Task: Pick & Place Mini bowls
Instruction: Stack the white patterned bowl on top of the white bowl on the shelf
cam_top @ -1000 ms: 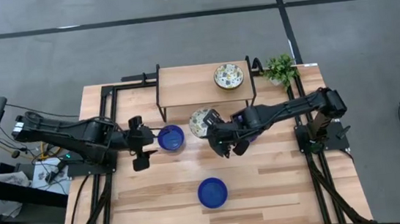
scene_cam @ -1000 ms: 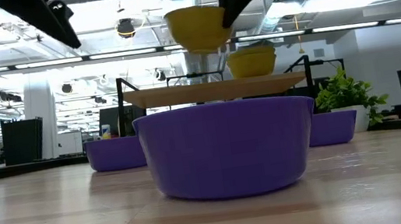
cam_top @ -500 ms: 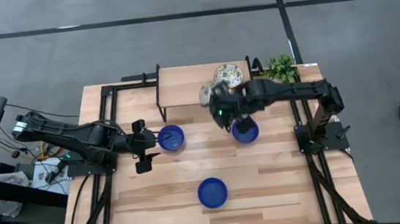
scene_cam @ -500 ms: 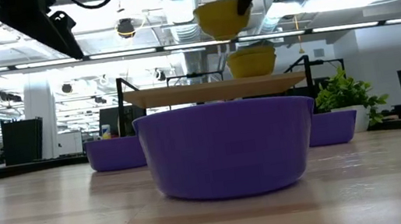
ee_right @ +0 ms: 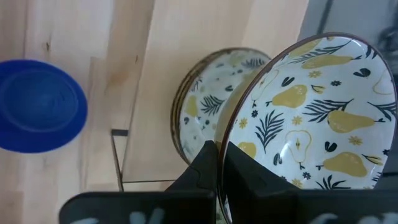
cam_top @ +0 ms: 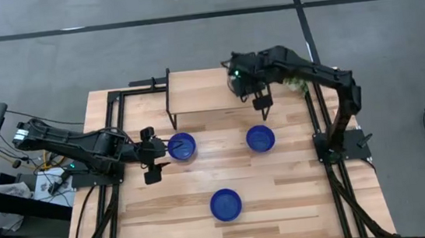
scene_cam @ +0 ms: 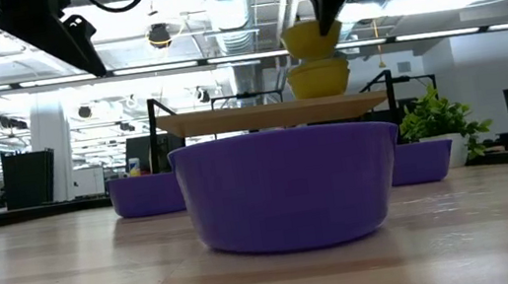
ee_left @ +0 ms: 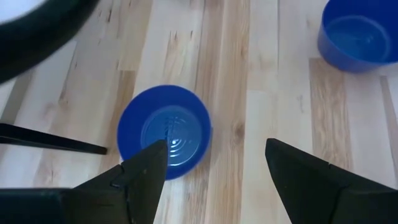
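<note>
Three blue mini bowls stand on the table: one (cam_top: pixel 182 146) just ahead of my open left gripper (cam_top: pixel 152 152), one (cam_top: pixel 260 138) at centre right, one (cam_top: pixel 225 204) near the front edge. In the left wrist view the first blue bowl (ee_left: pixel 165 132) lies ahead of the spread fingers, untouched. My right gripper (cam_top: pixel 244 81) is over the wooden shelf (cam_top: pixel 202 90), shut on a pear-patterned mini bowl (ee_right: pixel 311 118), yellow outside (scene_cam: pixel 311 39). Right under it a second patterned bowl (ee_right: pixel 202 124) rests on the shelf (scene_cam: pixel 280 111). My right gripper pinches the patterned bowl's rim (ee_right: pixel 231 140), one finger (ee_right: pixel 239 165) inside the bowl and one (ee_right: pixel 205 165) outside. The fingers come from above, slanting down. The bowl is lifted clear and tilted, just above the patterned bowl on the shelf.
The shelf stands on thin black legs (cam_top: pixel 171 111) at the table's far side. A small green plant (scene_cam: pixel 440 121) sits at the far right corner. Black frame rails (cam_top: pixel 114 113) border the table's left and right edges.
My right gripper has carried the patterned bowl from above the table's middle up and toward the far right, rolling as it went, to a place over the bowl on the shelf. The blue bowl at centre right has come into view from under the arm.
</note>
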